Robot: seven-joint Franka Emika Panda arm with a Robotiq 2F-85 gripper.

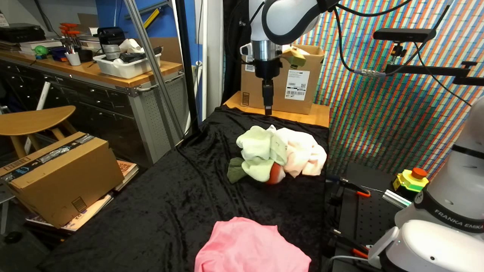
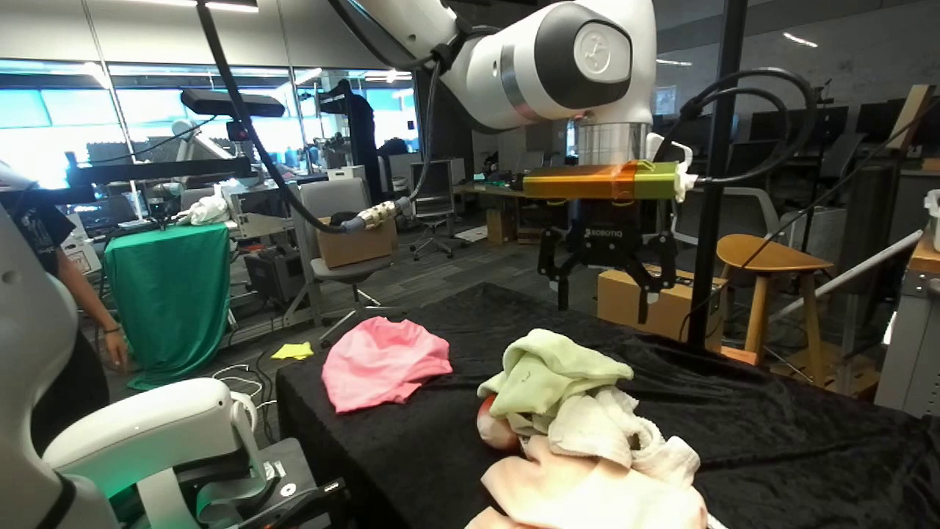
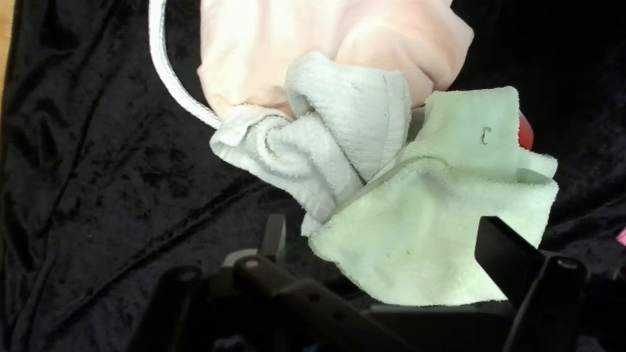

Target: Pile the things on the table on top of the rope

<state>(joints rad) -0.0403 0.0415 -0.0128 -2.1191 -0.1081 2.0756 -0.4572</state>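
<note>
Hovering over black table (image 1: pixel 162 211) with gripper (image 2: pixel 604 305) spread wide on empty air, clear of green rag (image 3: pixel 440 210); presumably parted so as not to tug on it. See green rag overlapping white rag (image 3: pixel 323 142), in turn lapped onto peach rag (image 3: pixel 323 34): likely heaped to stack over rope (image 3: pixel 168 80). Can spot rope only as arc at left in wrist view, vanishing under white rag's edge; cannot tell about rope below green rag. Note red-and-white ball (image 2: pixel 497 426) under green rag's left edge in an exterior view, probably propping it. Find pink rag (image 1: pixel 251 245) at near side in an exterior view, well apart; probably yet to be added.
</note>
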